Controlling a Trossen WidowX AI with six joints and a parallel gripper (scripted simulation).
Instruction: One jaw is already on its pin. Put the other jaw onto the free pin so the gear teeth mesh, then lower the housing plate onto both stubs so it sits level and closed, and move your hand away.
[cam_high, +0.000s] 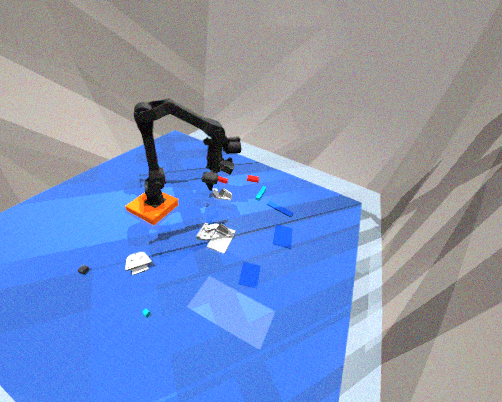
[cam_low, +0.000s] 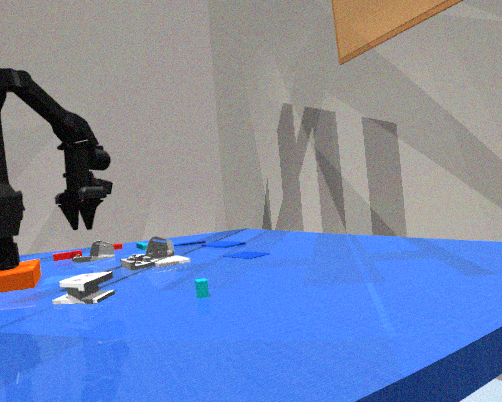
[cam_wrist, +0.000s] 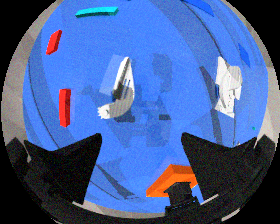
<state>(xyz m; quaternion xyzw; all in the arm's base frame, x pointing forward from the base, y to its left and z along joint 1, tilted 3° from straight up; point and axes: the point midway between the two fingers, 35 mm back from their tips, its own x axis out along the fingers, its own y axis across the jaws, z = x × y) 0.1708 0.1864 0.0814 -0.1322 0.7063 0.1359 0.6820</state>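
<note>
My gripper (cam_high: 210, 187) (cam_low: 83, 228) (cam_wrist: 142, 135) is open and empty, fingers pointing down, well above the table. The loose jaw (cam_high: 223, 194) (cam_low: 102, 249) (cam_wrist: 123, 105), white-grey with a curved toothed end and an upright fin, lies on the table below it, ahead of the fingertips in the wrist view. The white base (cam_high: 219, 244) (cam_low: 175, 260) stands farther right, with the other jaw (cam_low: 160, 248) (cam_wrist: 235, 77) on it; the pins are too small to make out. A white raised piece (cam_high: 138, 260) (cam_low: 85, 281), seemingly the housing plate on a support, stands apart nearer the exterior camera.
Two red blocks (cam_high: 253, 178) (cam_low: 67, 255) (cam_wrist: 65, 107) and a cyan bar (cam_high: 261, 193) (cam_wrist: 97, 11) lie near the loose jaw. Flat blue pieces (cam_high: 283, 236) lie beyond the base. A small cyan block (cam_high: 146, 313) (cam_low: 202, 288) and a black block (cam_high: 83, 270) lie farther off.
</note>
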